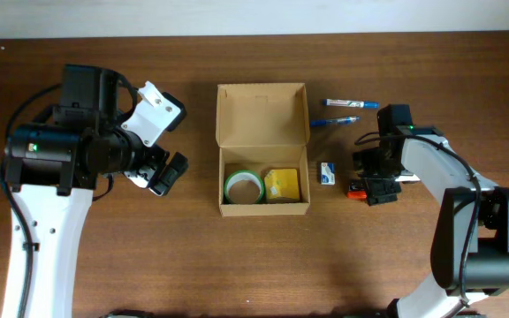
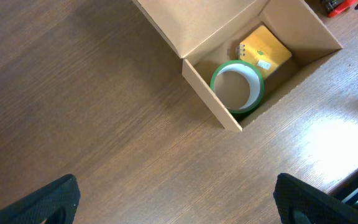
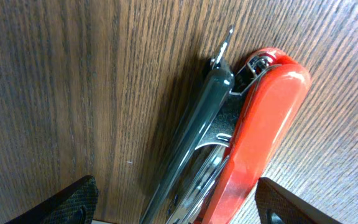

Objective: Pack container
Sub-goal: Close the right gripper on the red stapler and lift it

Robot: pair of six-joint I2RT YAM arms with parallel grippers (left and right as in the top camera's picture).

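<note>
Your right gripper straddles the red stapler, fingers apart, to the right of the container. Your left gripper hangs wide open left of it. That container sits between them, lid flap open.

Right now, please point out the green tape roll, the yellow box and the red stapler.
green tape roll (image 2: 258,93): left wrist view, on its green outer side.
yellow box (image 2: 265,51): left wrist view, on its top face.
red stapler (image 3: 266,124): right wrist view, on its red top cover.
</note>
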